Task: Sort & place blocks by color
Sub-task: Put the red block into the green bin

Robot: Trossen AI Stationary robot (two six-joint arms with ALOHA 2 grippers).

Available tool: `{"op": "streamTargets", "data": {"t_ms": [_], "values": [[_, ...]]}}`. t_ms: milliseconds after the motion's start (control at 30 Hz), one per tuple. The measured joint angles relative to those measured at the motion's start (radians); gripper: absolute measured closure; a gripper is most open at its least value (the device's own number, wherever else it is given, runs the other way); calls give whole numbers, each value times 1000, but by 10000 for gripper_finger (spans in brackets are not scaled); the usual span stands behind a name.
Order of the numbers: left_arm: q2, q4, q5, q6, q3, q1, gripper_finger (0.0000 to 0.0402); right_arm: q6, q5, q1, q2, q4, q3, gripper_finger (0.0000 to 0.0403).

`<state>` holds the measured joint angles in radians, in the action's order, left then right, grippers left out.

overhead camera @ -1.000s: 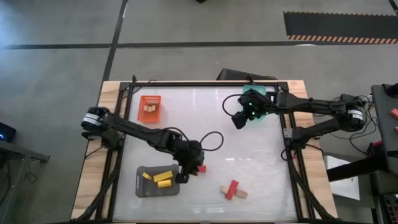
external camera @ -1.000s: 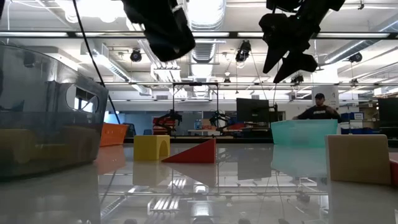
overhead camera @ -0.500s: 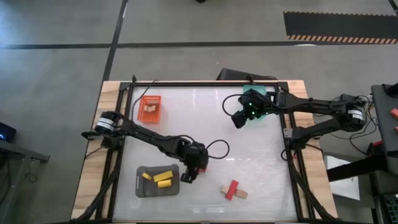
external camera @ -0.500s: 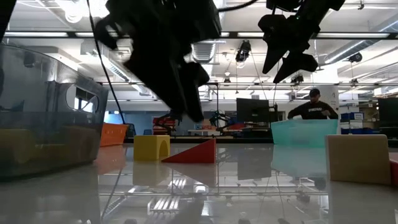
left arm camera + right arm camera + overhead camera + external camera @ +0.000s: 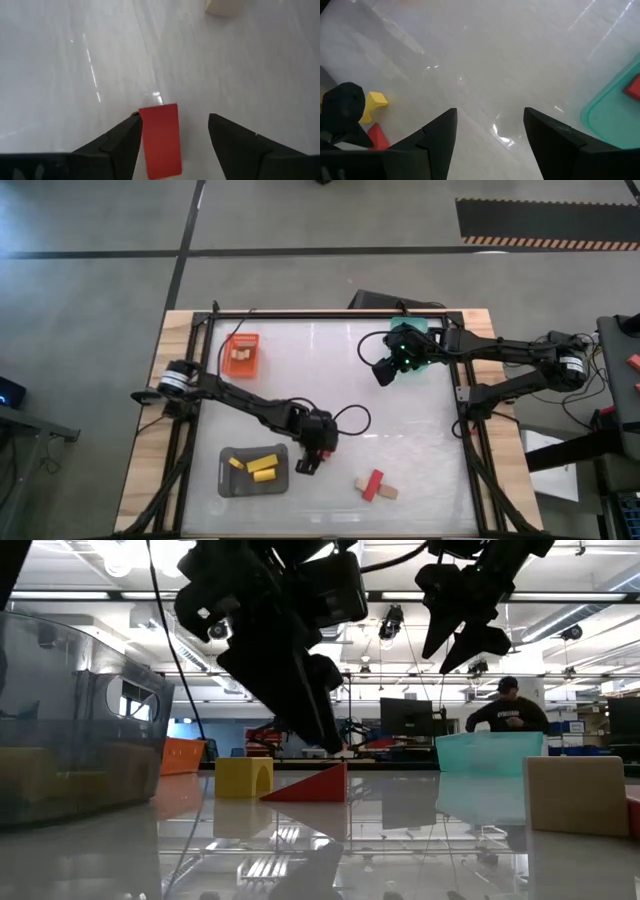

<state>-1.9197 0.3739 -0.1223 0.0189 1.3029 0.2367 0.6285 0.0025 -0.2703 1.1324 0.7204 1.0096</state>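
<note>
The left gripper [image 5: 172, 132] is low over the tabletop [image 5: 400, 430] with open jaws around a red block [image 5: 160, 140], just right of the grey tray [image 5: 225, 485]. It is about to pick the block up: closing comes next. The right gripper [image 5: 385, 370] waits far right, jaws open.

Yellow blocks [image 5: 262, 469] are lying in the grey tray at seven o'clock, tan blocks [image 5: 240, 355] in the orange tray at eleven. A red block [image 5: 372, 484] is crossing a tan block [image 5: 386, 491] at five o'clock.
</note>
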Motion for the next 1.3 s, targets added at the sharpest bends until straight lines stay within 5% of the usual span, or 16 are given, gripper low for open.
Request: {"op": "streamTargets", "data": {"t_ms": [1100, 1300], "values": [[-36, -226, -5, 87, -117, -15, 190, -1, -1, 0, 0, 0, 0, 184], [-32, -226, -7, 97, -119, -20, 223, -1, -1, 0, 0, 0, 0, 184]]}}
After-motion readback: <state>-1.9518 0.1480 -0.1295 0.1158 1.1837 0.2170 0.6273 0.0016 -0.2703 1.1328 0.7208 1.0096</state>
